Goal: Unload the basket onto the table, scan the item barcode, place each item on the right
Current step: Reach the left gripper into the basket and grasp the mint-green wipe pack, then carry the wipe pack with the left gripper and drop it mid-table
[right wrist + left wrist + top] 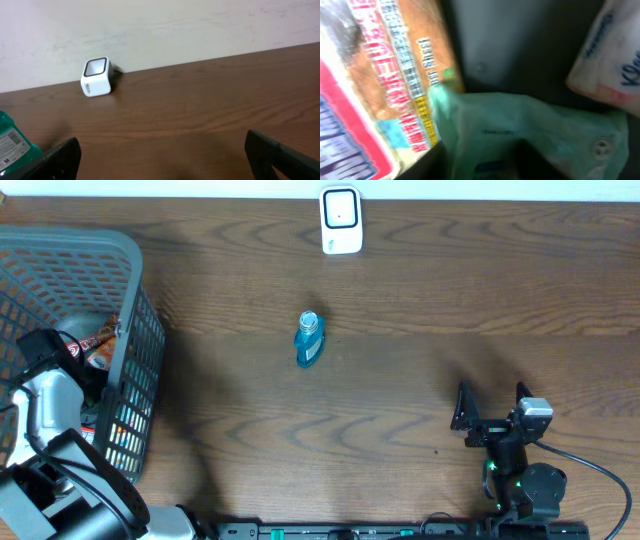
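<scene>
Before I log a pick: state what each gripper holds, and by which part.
Right gripper stands open, empty. Left gripper is in the basket; any hold cannot be told.

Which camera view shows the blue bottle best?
The overhead view: the blue bottle shows whole there. The right wrist view catches only a part at its left edge; the left wrist view shows none of it.

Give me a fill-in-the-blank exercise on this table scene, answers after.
The grey basket sits on the robot's ____ side. The left arm reaches down into the ____. The right gripper has its jaws ____. The scanner by the far edge is ____ in colour.
Missing words: left; basket; open; white.
</scene>
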Robot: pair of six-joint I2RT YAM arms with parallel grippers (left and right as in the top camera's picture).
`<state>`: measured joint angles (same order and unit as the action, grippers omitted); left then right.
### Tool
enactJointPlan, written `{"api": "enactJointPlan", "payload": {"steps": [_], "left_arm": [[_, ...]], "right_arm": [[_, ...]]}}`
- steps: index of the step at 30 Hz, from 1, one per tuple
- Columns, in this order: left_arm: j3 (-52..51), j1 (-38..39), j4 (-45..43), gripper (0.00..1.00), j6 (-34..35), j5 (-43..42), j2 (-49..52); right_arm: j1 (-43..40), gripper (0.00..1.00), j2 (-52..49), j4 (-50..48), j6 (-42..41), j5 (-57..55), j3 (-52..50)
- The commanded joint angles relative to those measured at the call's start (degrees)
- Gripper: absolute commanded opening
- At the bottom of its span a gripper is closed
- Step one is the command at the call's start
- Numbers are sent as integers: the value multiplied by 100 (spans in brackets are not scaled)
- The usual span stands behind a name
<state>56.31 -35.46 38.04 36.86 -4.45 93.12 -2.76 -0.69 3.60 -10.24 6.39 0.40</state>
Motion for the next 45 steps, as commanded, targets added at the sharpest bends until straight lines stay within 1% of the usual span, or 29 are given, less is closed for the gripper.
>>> {"api": "enactJointPlan", "payload": {"steps": [1, 3, 8, 11, 14, 17, 22, 27, 30, 35, 36, 38, 40, 43, 45], "left_arm": [[-190, 26, 39, 22, -170, -96, 107], [-190, 24, 44, 8, -170, -98, 107], [-114, 13, 90, 7, -173, -101, -35], [162, 13, 313, 7, -238, -109, -291], [544, 13, 566, 7, -389, -111, -688], [881, 13, 774, 7, -387, -111, -1169], [1060, 13, 817, 7, -358, -111, -1945], [1069, 13, 763, 7, -98, -114, -2726], [1069, 13, 540, 7, 59, -114, -3307], [1069, 13, 114, 7, 584, -166, -4378], [1069, 15, 26, 7, 684, -319, -4590], [1069, 20, -181, 7, 831, -999, -4948], [1069, 20, -490, 7, 831, -2120, -5213], [1069, 59, -831, 7, 826, -3567, -5333], [1064, 236, -852, 7, 822, -4059, -5309]], "right_arm": [[20, 99, 31, 13, -42, -26, -9], [20, 99, 31, 13, -42, -24, -9], [20, 99, 31, 13, -42, -24, -9], [20, 99, 31, 13, -42, -24, -9], [20, 99, 31, 13, -42, -24, -9], [20, 99, 31, 13, -42, -24, -9], [20, 99, 31, 13, -42, -24, -9], [20, 99, 31, 13, -42, -24, -9], [20, 99, 31, 13, -42, -24, -9], [20, 99, 31, 13, -42, -24, -9], [20, 99, 31, 13, -42, -26, -9], [20, 99, 31, 13, -42, -24, -9], [20, 99, 31, 13, -42, -24, -9], [20, 99, 31, 13, -42, -24, -9], [20, 99, 31, 13, -42, -24, -9]]}}
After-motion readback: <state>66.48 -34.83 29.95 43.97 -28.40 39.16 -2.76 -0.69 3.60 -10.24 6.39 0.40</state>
